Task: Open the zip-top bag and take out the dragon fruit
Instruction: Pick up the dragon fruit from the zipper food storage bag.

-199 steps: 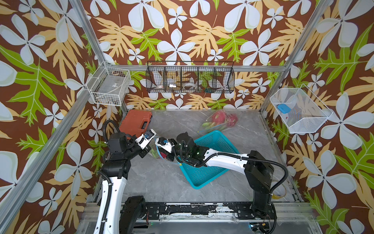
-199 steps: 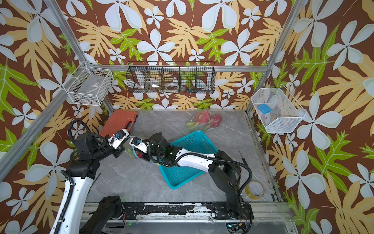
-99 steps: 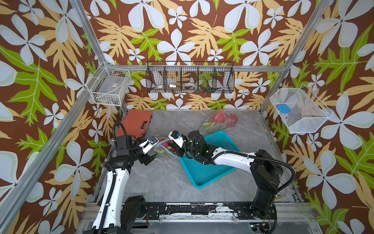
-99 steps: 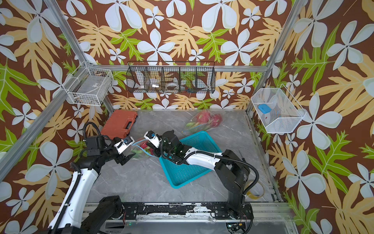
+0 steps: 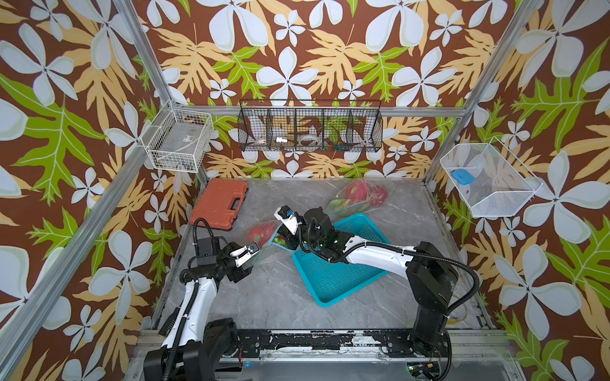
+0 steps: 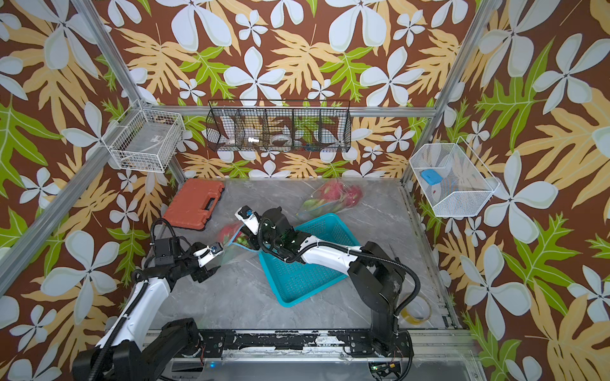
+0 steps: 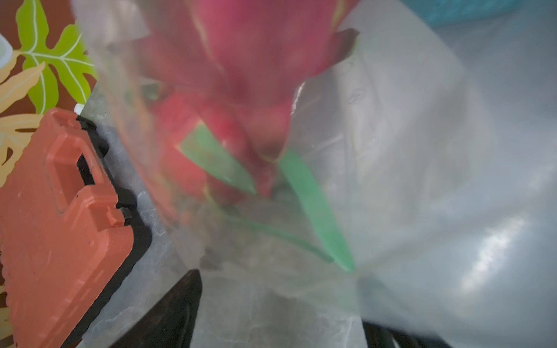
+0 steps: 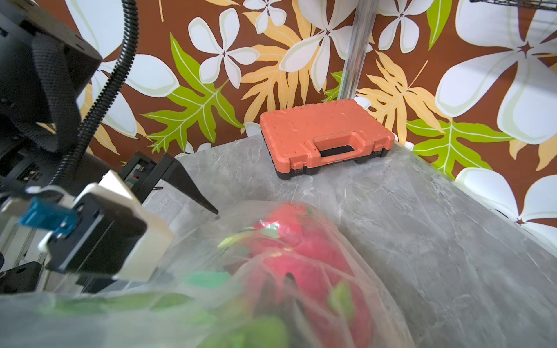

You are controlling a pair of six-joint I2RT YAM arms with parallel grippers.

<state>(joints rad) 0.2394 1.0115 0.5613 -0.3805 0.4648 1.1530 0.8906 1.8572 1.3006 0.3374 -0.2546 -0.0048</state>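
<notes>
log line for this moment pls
left gripper: open, at bag | right gripper: shut on bag | fruit: inside bag

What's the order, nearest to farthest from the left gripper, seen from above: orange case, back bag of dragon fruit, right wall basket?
In a top view, from the left gripper:
1. orange case, back-left corner.
2. back bag of dragon fruit, rear, right of centre.
3. right wall basket, hung on the right wall.

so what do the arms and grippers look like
Left arm and right arm: white link shells, black joints and bases, black ribbed cable looping alongside. Left gripper and right gripper: black, pointed black fingers, a white block with a small blue part.
</notes>
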